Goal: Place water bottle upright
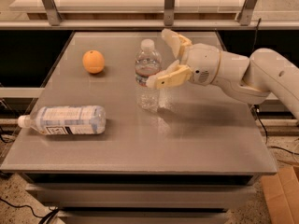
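The water bottle [148,78], a small clear ribbed plastic cylinder with a white cap and a narrow red-and-blue band under its shoulder, is standing upright near the middle of the table [196,139], whose top is being shown as a smooth, matte grey slab faintly mirroring the bottle. The gripper [156,57] is being held just to the right of the bottle, its two cream-coloured, wedge-shaped fingers [169,77] spread wide apart and clamping nothing; the lower fingertip is lying against or just in front of the bottle's side, though contact cannot be settled from this angle. The gripper is being carried by a rounded, glossy white arm [261,73] reaching in from the right. A round, dimpled orange [93,61] is resting toward the table's far left, well apart from the bottle. A fatter clear bottle [63,120], wrapped in a large white-and-blue label, is lying on its side near the front left edge, its white cap pointing left. Metal posts [169,3] are standing behind the table, and a cardboard box [280,190] is sitting on the floor at the lower right.
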`<state>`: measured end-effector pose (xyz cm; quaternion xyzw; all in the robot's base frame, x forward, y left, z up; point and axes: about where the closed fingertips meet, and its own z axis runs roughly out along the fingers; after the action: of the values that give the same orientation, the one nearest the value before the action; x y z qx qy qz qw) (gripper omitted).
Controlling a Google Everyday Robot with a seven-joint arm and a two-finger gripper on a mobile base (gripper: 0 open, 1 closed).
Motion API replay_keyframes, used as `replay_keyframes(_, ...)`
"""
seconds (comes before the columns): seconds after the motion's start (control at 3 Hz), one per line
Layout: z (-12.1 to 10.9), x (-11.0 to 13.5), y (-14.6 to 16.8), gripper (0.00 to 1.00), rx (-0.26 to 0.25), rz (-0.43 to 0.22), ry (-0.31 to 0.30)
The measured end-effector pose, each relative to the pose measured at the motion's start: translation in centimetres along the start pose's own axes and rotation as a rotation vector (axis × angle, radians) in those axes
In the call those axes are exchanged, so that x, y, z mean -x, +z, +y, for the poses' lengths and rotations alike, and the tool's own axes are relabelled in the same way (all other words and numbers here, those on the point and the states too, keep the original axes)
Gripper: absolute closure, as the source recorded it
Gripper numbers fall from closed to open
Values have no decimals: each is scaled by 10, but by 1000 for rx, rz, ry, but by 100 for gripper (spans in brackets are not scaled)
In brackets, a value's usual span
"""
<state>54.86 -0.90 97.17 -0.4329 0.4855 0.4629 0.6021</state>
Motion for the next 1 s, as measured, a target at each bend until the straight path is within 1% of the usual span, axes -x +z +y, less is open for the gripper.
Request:
replay_keyframes(0.67, -4, 8, -7, 0, 33, 27, 15)
replay_keyframes(1.0, -3, 14, -9, 0, 61, 46, 30)
